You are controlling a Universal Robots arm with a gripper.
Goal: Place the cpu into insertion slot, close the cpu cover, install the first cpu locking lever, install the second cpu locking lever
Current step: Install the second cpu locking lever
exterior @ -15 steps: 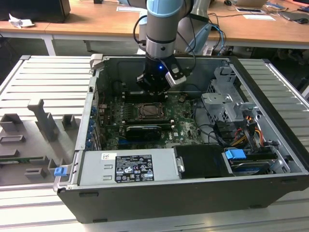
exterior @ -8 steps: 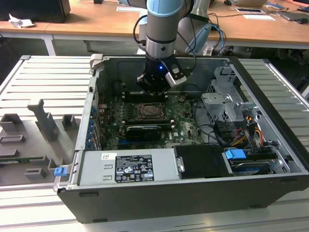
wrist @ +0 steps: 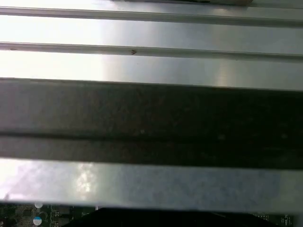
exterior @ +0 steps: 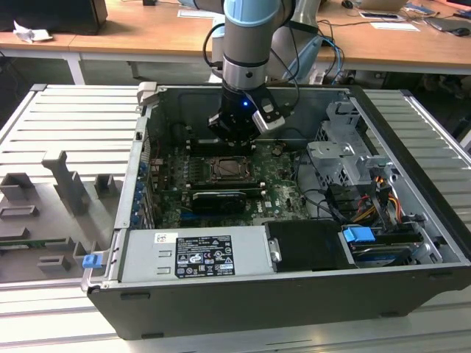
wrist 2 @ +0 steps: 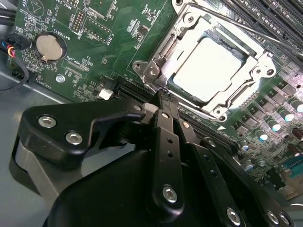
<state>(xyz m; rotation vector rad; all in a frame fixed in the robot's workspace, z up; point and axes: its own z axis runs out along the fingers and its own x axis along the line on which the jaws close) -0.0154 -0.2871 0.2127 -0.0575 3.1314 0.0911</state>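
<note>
In the second wrist view the cpu (wrist 2: pixel 208 71) lies flat in the insertion slot (wrist 2: pixel 152 71), its pale metal top showing through the cut-out of the cpu cover (wrist 2: pixel 258 71). The cover lies down over the chip. A thin metal lever rod (wrist 2: pixel 227 26) runs along the far side of the socket. My gripper (wrist 2: pixel 161 98) is shut with nothing in it, its black fingers (wrist 2: pixel 166 127) pressed together and their tips just off the socket's near corner. In the exterior view the gripper (exterior: pixel 234 140) hangs inside the open computer case, just behind the socket (exterior: pixel 224 170).
The green motherboard (exterior: pixel 280 184) carries a long black graphics card (exterior: pixel 215 198) in front of the socket and memory slots (wrist 2: pixel 270 19) beside it. A power supply (exterior: pixel 195 254), drive cage (exterior: pixel 342 158) and cables (exterior: pixel 383 202) crowd the case. A round coin battery (wrist 2: pixel 46 46) sits on the board.
</note>
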